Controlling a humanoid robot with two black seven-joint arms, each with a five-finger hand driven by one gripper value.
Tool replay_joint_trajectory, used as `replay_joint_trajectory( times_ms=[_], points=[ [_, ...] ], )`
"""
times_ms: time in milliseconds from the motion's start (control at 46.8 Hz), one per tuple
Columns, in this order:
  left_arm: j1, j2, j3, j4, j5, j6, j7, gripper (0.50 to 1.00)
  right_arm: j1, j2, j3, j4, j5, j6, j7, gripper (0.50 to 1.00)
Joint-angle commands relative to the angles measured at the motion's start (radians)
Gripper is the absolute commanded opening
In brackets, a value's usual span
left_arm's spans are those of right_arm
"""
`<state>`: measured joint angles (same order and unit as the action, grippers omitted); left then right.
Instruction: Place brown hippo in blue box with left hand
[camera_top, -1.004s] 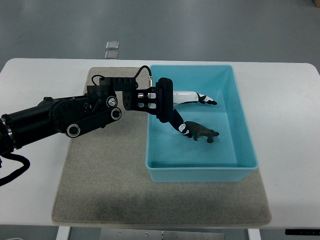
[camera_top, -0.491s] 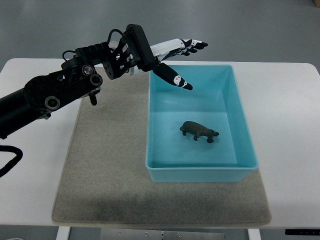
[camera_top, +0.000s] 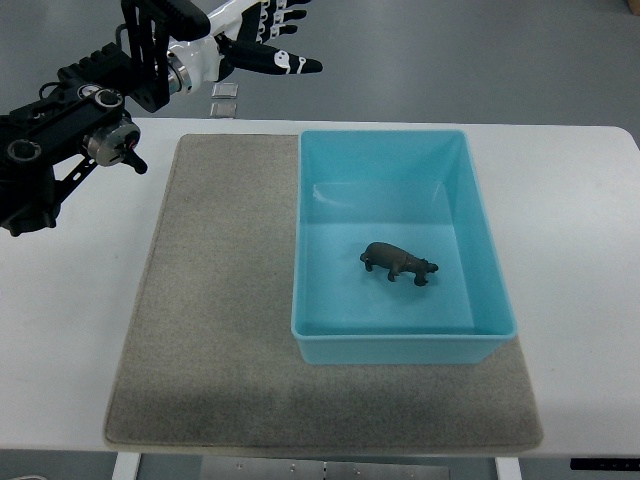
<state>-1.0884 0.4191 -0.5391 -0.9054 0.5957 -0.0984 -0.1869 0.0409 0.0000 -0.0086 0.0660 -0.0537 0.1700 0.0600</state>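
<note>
Brown hippo (camera_top: 398, 263), small dark figurine, stands upright on its feet on the floor of the open blue box (camera_top: 480, 230), head toward the right wall, well below-right of the left hand's fingers (camera_top: 283, 62).

Hippo (camera_top: 398, 263): dark brown. Box (camera_top: 485, 250): light blue, plain. Mat (camera_top: 220, 330): grey-beige, speckled. Table (camera_top: 575, 250): white. Left hand (camera_top: 262, 45), top edge, left of centre: white and black fingers with white dots; arm black with silver joints. Floor: grey.
</note>
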Motion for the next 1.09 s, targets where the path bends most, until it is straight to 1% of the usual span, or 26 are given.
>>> replay_joint_trajectory(
  times_ms=[0,43,85,192,235,363,491,620,748,919,1068],
  points=[
    [0.001,0.013,0.001,0.031,-0.060,0.063,-0.011,0.994,0.000,0.000,-0.001,0.000,0.000,0.000,0.000,0.936],
    [0.004,0.017,0.002,0.037,-0.083,0.088,-0.013,0.994,0.000,0.000,0.001,0.000,0.000,0.000,0.000,0.936],
    [0.016,0.027,0.001,0.039,-0.106,0.097,-0.022,0.994,-0.001,0.000,-0.001,0.000,0.000,0.000,0.000,0.936],
    [0.041,0.056,-0.007,0.039,-0.207,0.095,-0.074,0.994,0.000,0.000,0.001,0.000,0.000,0.000,0.000,0.936],
    [0.047,0.064,-0.007,0.039,-0.260,0.092,-0.079,0.994,0.000,0.000,-0.001,0.000,0.000,0.000,0.000,0.936],
    [0.061,0.092,-0.004,0.042,-0.324,0.092,-0.079,0.994,-0.001,0.000,-0.001,0.000,0.000,0.000,0.000,0.936],
    [0.084,0.098,-0.013,0.069,-0.353,0.092,-0.079,0.996,0.000,0.000,-0.001,0.000,0.000,-0.001,0.000,0.936],
    [0.085,0.118,-0.012,0.082,-0.453,0.092,-0.077,0.994,-0.001,0.000,0.001,0.000,0.000,-0.001,0.000,0.936],
    [0.085,0.119,-0.012,0.089,-0.493,0.097,-0.077,0.996,0.000,0.000,-0.001,0.000,0.000,-0.001,0.000,0.936],
    [0.094,0.119,-0.019,0.138,-0.534,0.091,-0.075,0.996,0.000,0.000,-0.001,0.000,0.000,0.000,0.000,0.936],
    [0.099,0.113,-0.022,0.155,-0.564,0.089,-0.077,0.996,0.000,0.000,0.001,0.000,0.000,0.000,0.000,0.936]
  ],
)
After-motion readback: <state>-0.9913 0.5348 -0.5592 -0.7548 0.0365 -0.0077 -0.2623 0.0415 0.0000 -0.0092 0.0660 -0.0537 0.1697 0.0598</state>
